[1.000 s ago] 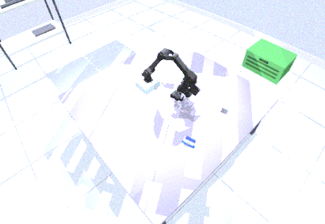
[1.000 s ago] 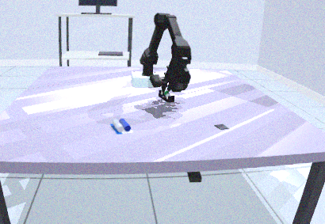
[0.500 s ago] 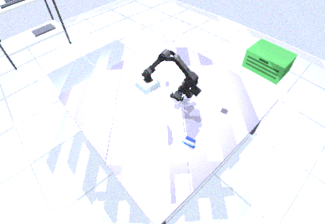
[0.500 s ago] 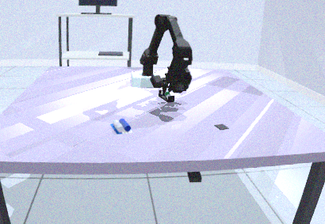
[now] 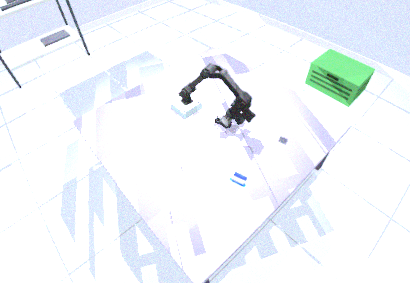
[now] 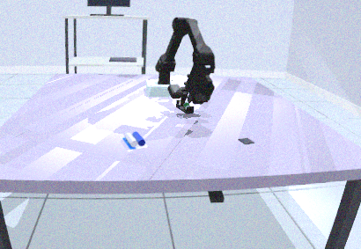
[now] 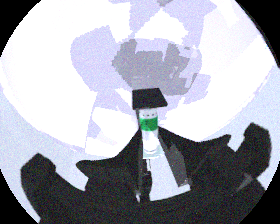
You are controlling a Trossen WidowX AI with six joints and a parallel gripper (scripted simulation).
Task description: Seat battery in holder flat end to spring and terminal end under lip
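The battery (image 7: 149, 124), white with a green band, is between the fingers of my gripper (image 5: 225, 122) (image 6: 186, 103), which is shut on it. Its green band also shows faintly in the exterior view. The black holder (image 5: 218, 120) (image 6: 189, 110) is on the table right at the fingertips. In the wrist view a black end part of the holder (image 7: 149, 98) shows just beyond the battery's far end; the rest is hidden behind the battery and fingers. The battery looks at or just above the holder. I cannot tell whether it touches the spring or is under the lip.
A blue cylinder (image 5: 240, 176) (image 6: 138, 138) lies beside a white and blue piece towards the front of the table. A small dark square (image 5: 283, 140) (image 6: 246, 141) lies to the right. A pale block (image 5: 186, 109) (image 6: 157, 89) is at the arm's base. A green cabinet (image 5: 340, 75) stands farther off.
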